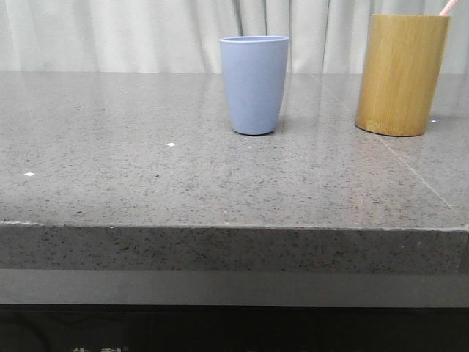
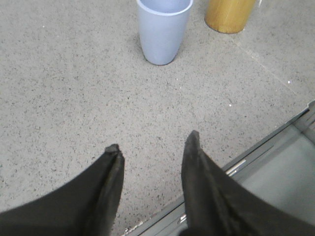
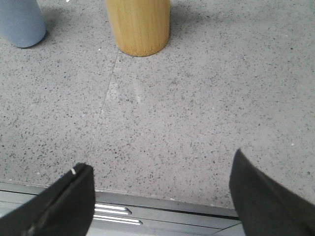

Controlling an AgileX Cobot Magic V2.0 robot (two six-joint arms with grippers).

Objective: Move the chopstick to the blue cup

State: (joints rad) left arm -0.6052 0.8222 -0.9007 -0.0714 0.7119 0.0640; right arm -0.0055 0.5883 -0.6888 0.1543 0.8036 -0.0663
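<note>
On my front feed the blue cup [image 1: 254,84] stands upright a little right of centre in the upper half of the frame, a matte pale blue tumbler with no handle, narrowing toward its base, sitting on the grey speckled stone table [image 1: 146,176]. At the upper right stands the wooden holder [image 1: 401,73], a taller yellow-brown cylinder, well apart from the cup. Of the chopstick [image 1: 447,7] I can see just a thin pale pink tip poking above the holder's rim at the top right corner, leaning to the right; the rest is hidden inside the holder. On the left wrist feed the left gripper [image 2: 153,146] hangs over the table near its front edge, its two dark fingers moderately spread with bare stone between them and nothing held. The blue cup [image 2: 162,30] sits at the top centre of that frame, well apart from the fingertips, with the wooden holder [image 2: 230,14] at the top right. On the right wrist feed the right gripper [image 3: 160,171] is spread wide and holds nothing, also low over the table's front edge; the wooden holder [image 3: 139,24] stands at the top centre, well clear of the fingers, with the blue cup [image 3: 20,22] in the upper left corner.
</note>
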